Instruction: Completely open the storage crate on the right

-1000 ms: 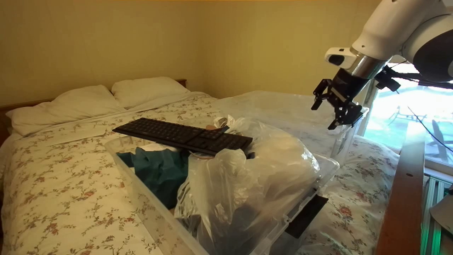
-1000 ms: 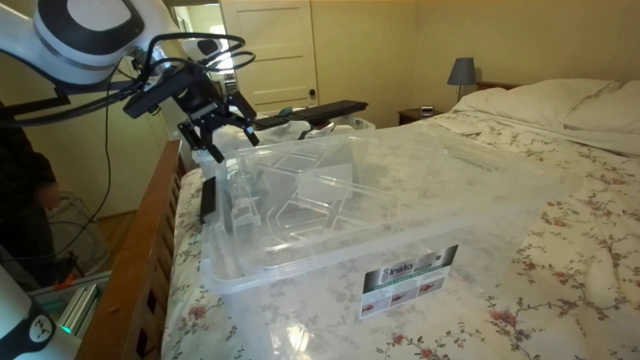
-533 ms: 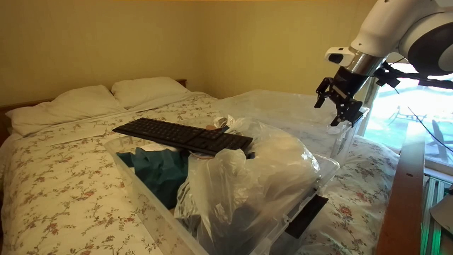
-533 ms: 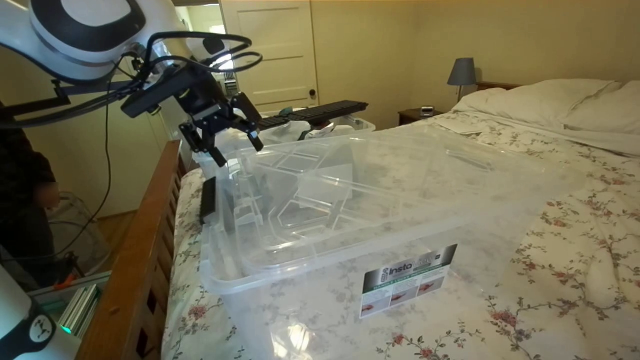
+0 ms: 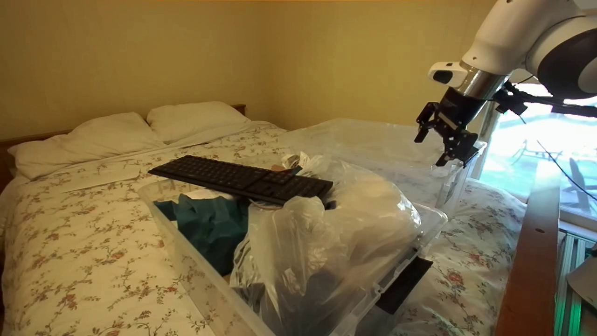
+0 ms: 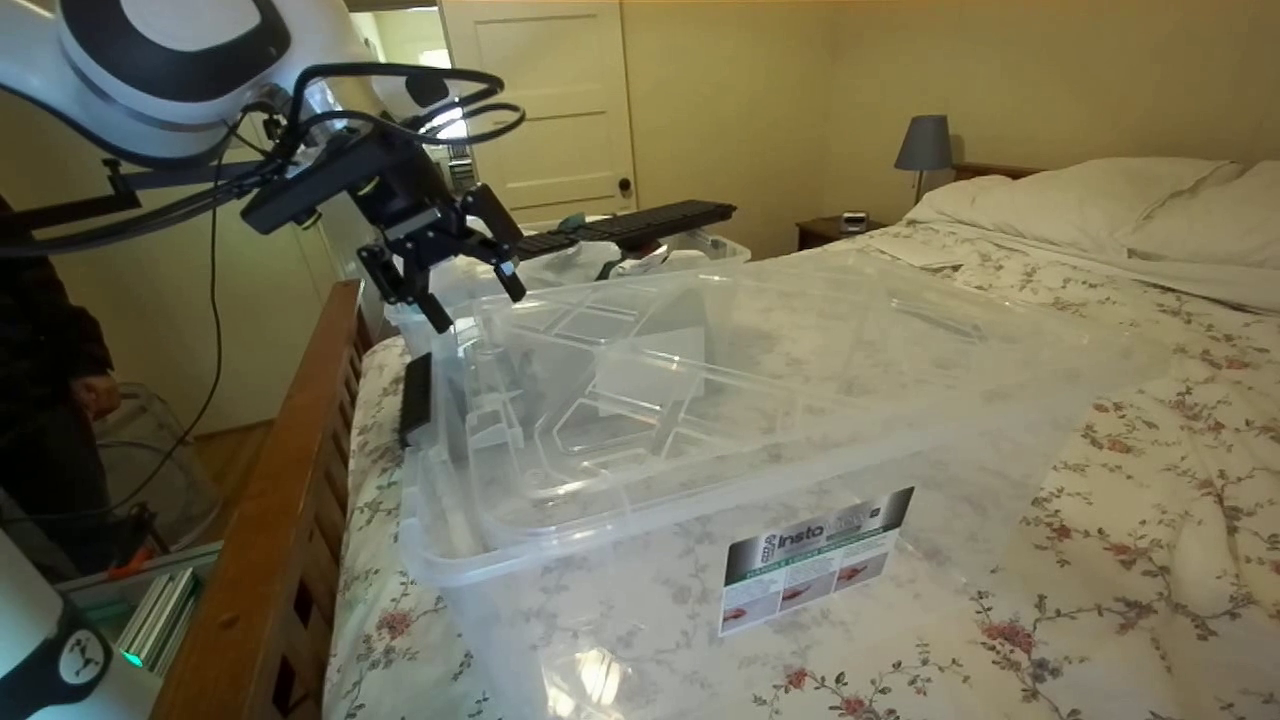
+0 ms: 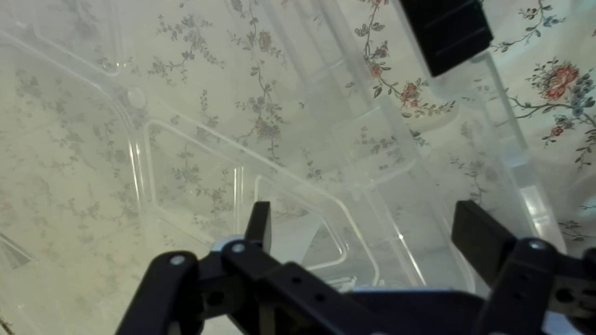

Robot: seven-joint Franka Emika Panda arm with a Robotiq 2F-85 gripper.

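The clear, boxy, lidded plastic crate [image 6: 700, 510] sits near the brown wooden rail [image 6: 265, 520]. Over its rail-side end the black two-fingered gripper [image 6: 476, 302] gapes, empty; lowered crooked, it could skid off.

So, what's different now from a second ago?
The pincer has shifted slightly to the right in both exterior views; its jaws stand apart, and nothing was taken hold of or let go. The keyboard, the teal cloth and the filled crate stayed put. Any shift of the labelled crate is too slight to be sure of.
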